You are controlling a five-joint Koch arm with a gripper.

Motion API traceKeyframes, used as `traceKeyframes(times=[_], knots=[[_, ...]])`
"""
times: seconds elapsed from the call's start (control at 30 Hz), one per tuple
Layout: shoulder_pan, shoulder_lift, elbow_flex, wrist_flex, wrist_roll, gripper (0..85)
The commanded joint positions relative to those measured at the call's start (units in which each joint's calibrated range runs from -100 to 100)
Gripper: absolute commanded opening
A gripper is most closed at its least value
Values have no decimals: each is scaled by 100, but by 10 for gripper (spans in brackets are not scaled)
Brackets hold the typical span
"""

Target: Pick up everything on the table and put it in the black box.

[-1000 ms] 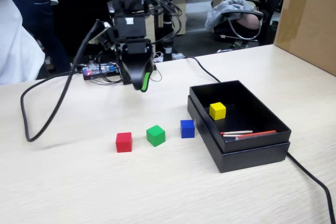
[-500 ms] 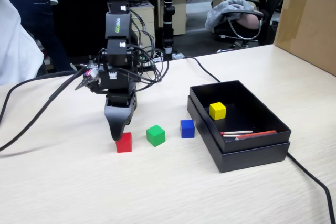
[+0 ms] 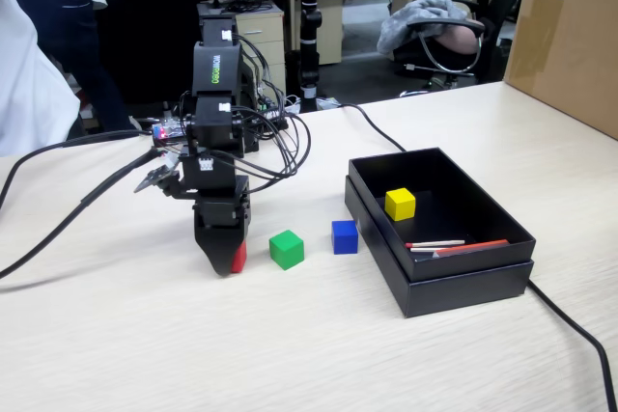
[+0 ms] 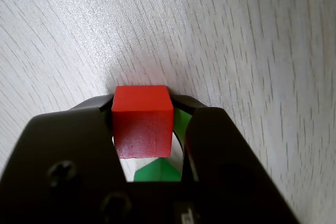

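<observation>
One red cube (image 4: 143, 124) sits between the jaws of the gripper (image 4: 149, 129), which close on it on the table (image 3: 290, 335).

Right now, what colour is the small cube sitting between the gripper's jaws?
Red. The small solid red cube sits between the black gripper jaws, clearest in the wrist view.

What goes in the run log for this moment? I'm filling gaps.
gripper: around red cube, on table | grip: unclear | green cube, blue cube: waiting | yellow cube: in black box
</observation>
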Motion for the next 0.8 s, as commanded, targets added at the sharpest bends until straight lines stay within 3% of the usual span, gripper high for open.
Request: traceKeyframes(times=[0.0,0.17,0.4,0.57,0.77], knots=[[24,-1089,18,38,-10,35],[435,-3039,-226,-255,10,36],[1680,-4910,-317,-333,210,37],[2608,-4072,417,-333,444,39],[2833,-1697,1931,-523,552,39]])
